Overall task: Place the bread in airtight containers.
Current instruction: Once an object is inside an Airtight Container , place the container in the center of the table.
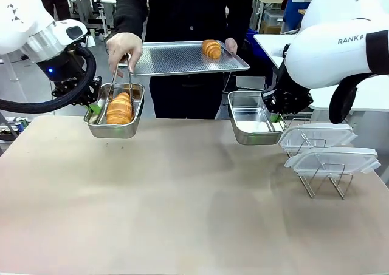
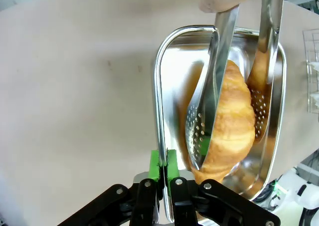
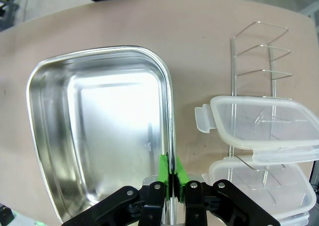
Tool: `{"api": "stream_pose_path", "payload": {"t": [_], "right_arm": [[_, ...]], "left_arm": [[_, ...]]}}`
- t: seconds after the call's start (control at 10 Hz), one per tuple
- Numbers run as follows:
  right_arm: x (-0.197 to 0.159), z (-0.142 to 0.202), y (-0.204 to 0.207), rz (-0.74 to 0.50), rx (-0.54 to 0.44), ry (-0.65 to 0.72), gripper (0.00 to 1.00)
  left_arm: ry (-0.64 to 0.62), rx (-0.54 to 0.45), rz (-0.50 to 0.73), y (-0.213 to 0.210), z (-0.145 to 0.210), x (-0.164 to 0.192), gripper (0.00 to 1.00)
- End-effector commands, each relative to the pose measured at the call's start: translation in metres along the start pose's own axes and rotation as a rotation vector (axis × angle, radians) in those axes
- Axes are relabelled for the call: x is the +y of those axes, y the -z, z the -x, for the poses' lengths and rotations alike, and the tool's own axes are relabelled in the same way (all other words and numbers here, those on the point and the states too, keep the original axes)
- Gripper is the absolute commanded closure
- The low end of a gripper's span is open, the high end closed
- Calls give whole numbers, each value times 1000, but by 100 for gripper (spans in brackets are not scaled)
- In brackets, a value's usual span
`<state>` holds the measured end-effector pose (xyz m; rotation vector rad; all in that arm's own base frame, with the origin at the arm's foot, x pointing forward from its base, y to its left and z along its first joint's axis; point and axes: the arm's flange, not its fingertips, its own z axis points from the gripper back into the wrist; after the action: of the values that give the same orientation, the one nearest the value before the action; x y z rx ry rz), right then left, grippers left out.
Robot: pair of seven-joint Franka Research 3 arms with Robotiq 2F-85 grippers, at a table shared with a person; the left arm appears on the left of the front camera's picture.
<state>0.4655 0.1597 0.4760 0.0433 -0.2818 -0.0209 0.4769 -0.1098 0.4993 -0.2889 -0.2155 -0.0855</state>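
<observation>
Beige table [image 1: 182, 214] in front, clear lids [image 1: 331, 161] on a wire rack [image 1: 328, 187]. Beyond, the left gripper [image 1: 94, 108] pinches the rim of a steel tub [image 1: 112, 135] as a person's tongs [image 1: 114, 87] lay one croissant [image 1: 120, 108] inside; the right gripper [image 1: 276, 118] clamps the empty tub [image 1: 246, 114]. Farther back, the second croissant [image 1: 211, 48] rides a perforated tray [image 1: 170, 59]. Withdrawing tongs could tip the rim-held tub.

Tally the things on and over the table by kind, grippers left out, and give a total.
Golden-brown ridged croissants: 2
Shiny rectangular stainless-steel tubs: 2
Clear plastic lids: 2
Flat perforated metal tray: 1
Metal tongs: 1
Wire rack: 1
Total: 9
</observation>
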Motion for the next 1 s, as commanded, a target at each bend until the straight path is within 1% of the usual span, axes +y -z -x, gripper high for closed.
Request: {"api": "stream_pose_path", "payload": {"t": [0.0, 0.8, 0.9], "right_arm": [[1, -3, -5, -8, -12, 11, 100], [1, -3, -5, -8, -12, 11, 100], [1, -3, -5, -8, -12, 11, 100]], "left_arm": [[8, -7, -8, -3, -1, -1, 100], [8, -7, -8, -3, -1, -1, 100], [0, 0, 0, 0, 0, 0, 93]]}}
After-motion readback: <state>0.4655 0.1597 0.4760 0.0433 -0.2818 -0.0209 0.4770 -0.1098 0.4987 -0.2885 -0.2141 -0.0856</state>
